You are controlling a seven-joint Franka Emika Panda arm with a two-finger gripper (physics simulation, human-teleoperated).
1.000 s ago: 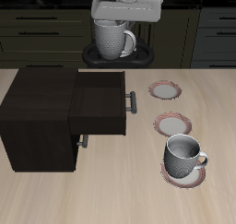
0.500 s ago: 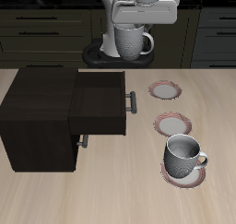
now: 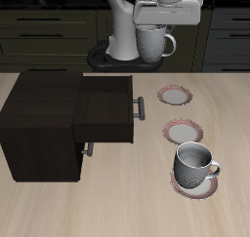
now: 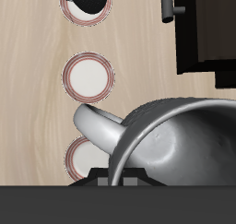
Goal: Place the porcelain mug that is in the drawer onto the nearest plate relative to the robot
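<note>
My gripper (image 3: 156, 28) is shut on the porcelain mug (image 3: 154, 44) and holds it high in the air above the table's back edge, handle pointing toward the plates' side. In the wrist view the held mug (image 4: 175, 140) fills the lower right part of the frame. The open drawer (image 3: 105, 109) is below and nearer the front, and nothing shows in it. Three plates lie in a row beside the drawer. The one nearest the robot (image 3: 175, 95) is bare and sits below the mug; in the wrist view this plate (image 4: 79, 159) is partly hidden by the mug's handle.
The middle plate (image 3: 183, 132) is bare. The front plate (image 3: 195, 185) carries the look-alike mug (image 3: 194, 164). The dark cabinet (image 3: 39, 124) stands to the left of the open drawer in the exterior view, with the grey handle (image 3: 138, 107) sticking out toward the plates. The robot's base (image 3: 122, 41) is at the table's back.
My gripper has carried the mug sideways along the table's back, away from above the drawer and toward the row of plates. Nothing on the table has moved.
</note>
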